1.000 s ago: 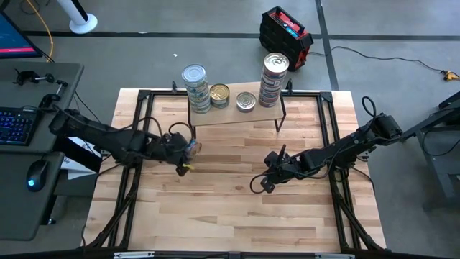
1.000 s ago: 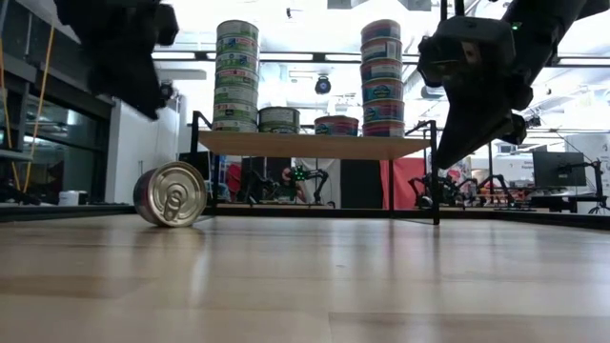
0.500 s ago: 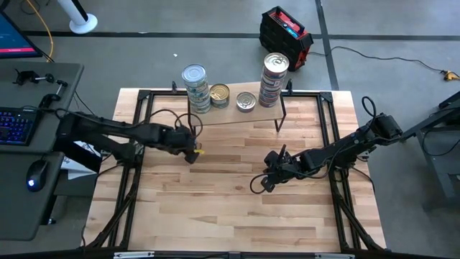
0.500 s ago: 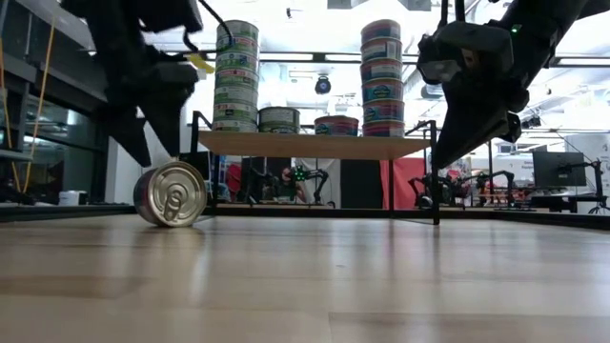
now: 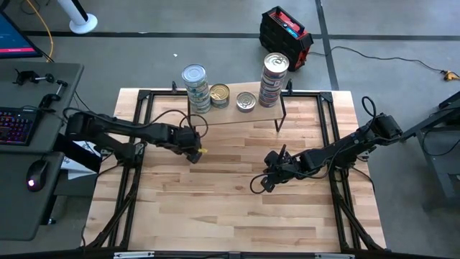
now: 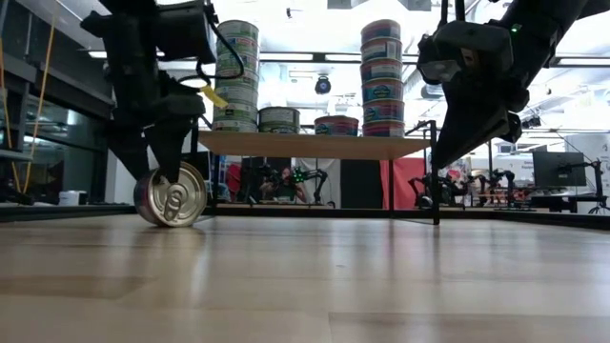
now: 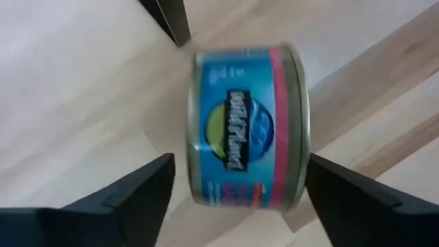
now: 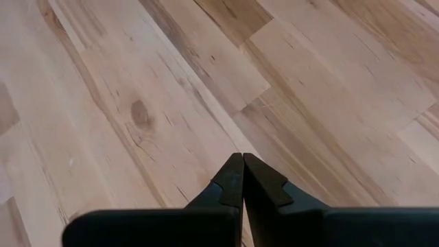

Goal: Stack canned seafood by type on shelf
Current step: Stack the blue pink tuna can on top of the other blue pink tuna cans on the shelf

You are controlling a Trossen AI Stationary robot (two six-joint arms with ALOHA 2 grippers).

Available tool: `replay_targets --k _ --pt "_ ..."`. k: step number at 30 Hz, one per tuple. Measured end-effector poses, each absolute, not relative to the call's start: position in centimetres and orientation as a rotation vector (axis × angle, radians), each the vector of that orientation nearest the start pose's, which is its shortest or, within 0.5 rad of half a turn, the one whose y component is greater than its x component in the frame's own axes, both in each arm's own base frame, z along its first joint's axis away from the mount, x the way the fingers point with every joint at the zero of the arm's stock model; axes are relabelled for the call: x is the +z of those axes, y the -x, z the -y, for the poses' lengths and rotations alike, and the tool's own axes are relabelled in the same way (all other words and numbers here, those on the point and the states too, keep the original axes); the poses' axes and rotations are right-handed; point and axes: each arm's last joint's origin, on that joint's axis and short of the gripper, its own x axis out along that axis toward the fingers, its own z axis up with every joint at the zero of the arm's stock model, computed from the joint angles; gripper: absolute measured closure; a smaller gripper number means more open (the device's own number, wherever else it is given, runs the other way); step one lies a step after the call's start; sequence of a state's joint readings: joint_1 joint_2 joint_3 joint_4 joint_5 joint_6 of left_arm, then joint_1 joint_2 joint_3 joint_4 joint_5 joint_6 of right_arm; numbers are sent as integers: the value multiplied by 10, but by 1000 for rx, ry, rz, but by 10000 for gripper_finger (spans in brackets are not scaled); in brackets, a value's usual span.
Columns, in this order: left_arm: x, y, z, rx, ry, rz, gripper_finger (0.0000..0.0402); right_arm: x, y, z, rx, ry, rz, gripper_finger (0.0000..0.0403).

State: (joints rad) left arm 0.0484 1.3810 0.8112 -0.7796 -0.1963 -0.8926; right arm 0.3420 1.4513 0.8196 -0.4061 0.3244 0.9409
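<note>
left gripper spread wide right over a tin lying on its side on the table, not gripping it, right gripper clamped shut on nothing, hovering mid-table

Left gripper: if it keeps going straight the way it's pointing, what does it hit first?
Most likely the blue-labelled tin lying on its side on the tabletop. The left gripper points down at it, open fingers either side. How far above it the fingertips are is hard to judge.

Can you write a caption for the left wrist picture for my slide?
Open left gripper straddling a blue tin lying on its side on the table.
</note>
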Motion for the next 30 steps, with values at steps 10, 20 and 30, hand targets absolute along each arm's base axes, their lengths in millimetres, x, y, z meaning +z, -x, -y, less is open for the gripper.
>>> replay_targets --k 10,20,30 --pt "186 -235 -2 698 732 -1163 230 187 -258 -82 -432 -527 -890 403" --pt "222 -244 65 89 556 -929 230 223 -263 -116 -70 -508 -733 403" --pt "248 -285 72 50 314 -777 230 293 -298 -116 36 -290 -505 368"
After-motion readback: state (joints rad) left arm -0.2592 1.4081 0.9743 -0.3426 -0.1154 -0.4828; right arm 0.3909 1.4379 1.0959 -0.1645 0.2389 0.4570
